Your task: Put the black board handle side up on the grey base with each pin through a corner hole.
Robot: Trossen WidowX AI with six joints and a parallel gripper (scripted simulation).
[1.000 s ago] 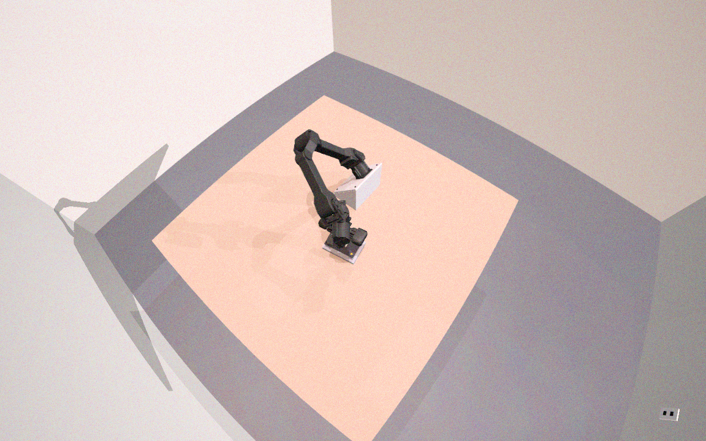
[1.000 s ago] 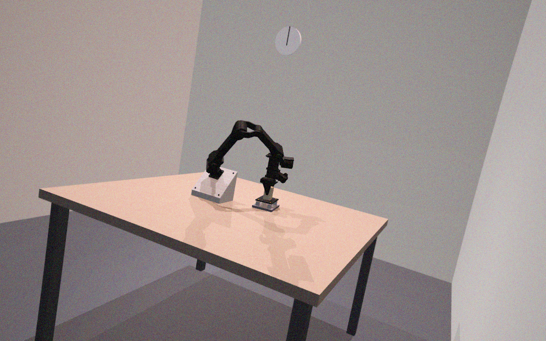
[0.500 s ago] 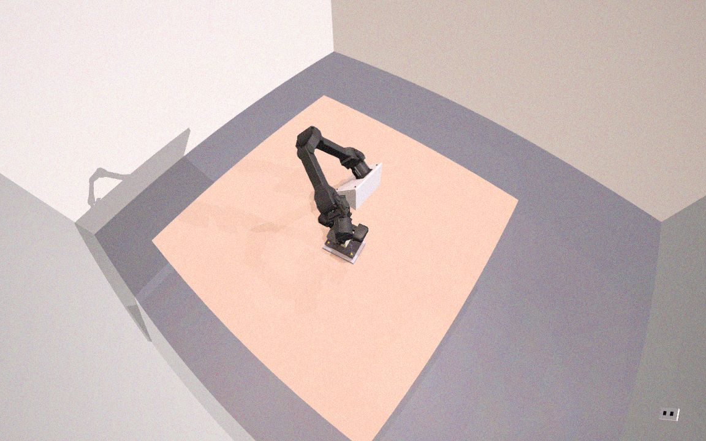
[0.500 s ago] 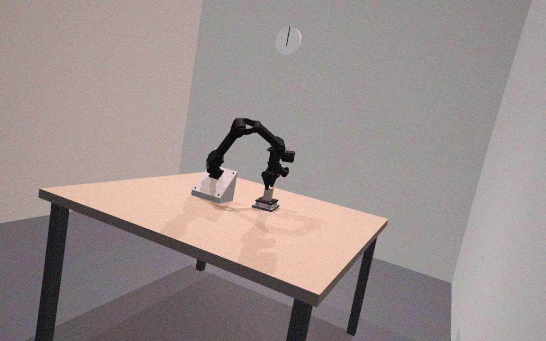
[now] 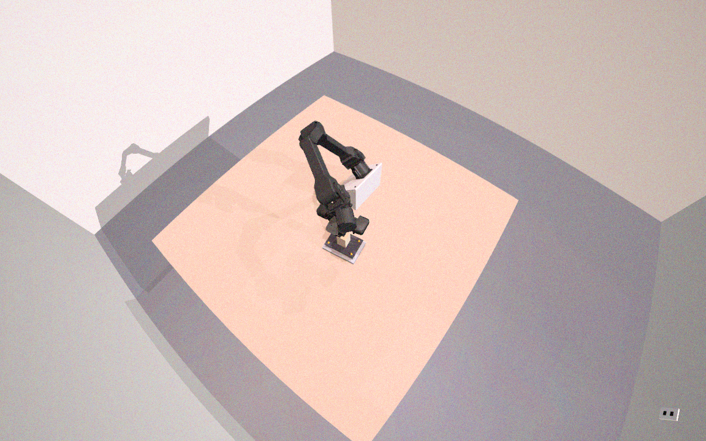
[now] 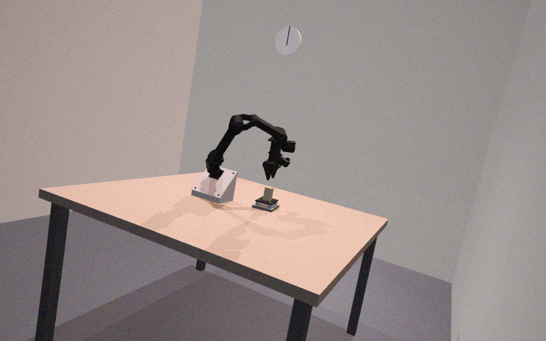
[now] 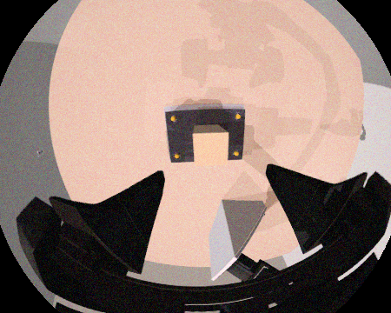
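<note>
The black board (image 5: 353,246) (image 6: 273,201) (image 7: 208,117) lies level on top of the grey base (image 5: 337,255) (image 6: 262,208), with its square handle (image 5: 342,241) (image 6: 268,194) (image 7: 210,148) standing up. In the wrist view a gold pin shows through the hole at each corner, such as the far left pin (image 7: 173,118). The posts are mostly hidden under the board. My gripper (image 6: 270,178) (image 7: 215,169) is open and empty, pointing down, with its fingertips above the handle and apart from it. In the top view the arm hides its fingertips.
The white wedge-shaped arm mount (image 5: 368,187) (image 6: 229,186) (image 7: 219,243) stands on the table (image 5: 290,340) (image 6: 160,211) near the board and base. The arm arches from this mount to above the board.
</note>
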